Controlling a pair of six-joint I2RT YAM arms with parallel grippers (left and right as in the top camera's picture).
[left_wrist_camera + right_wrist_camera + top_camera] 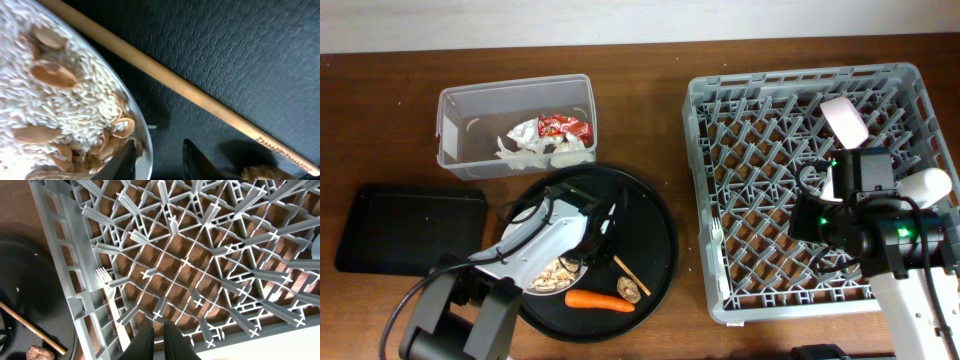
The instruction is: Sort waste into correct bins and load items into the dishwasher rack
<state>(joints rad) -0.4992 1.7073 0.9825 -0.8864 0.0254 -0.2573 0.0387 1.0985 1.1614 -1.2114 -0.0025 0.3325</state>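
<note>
- The dark brown wooden counter [650,110] holds a big round black tray [655,240] in the middle. A large square grey plastic rack [800,75] is on the right.
- On the round tray sits a wide pale bowl [145,142]. It is full of pale grainy food with brown chunks [65,100].
- The left claw [159,152] is open a little. The bowl's thin edge lies between its two fingers, one over the food and one outside. There is a gap on the outside, so it does not look squeezed yet.
- What could go wrong: the edge is thin and smooth, and I think the full bowl is heavy. If the claw pinches only the very edge, the bowl could slip or tip. Then the food would spill onto the round tray.
- A thin wooden stick [190,95] lies just beside the bowl, near the outer finger. That finger could knock it and make it roll.
- An orange carrot [600,300] lies near the bowl too.
- The food belongs in a bin. The clear plastic tub [455,130] holds crumpled white paper napkins [535,150] and a red shiny wrapper [565,127]. The shallow black rectangular tray [410,230] is on the left. Tilting the bowl too soon would miss both.
- The right claw [159,337] hangs over the rack. Its fingers are almost together with nothing in them.
- A white plastic fork [102,274] is by the rack's left wall, apart from the right claw.
</note>
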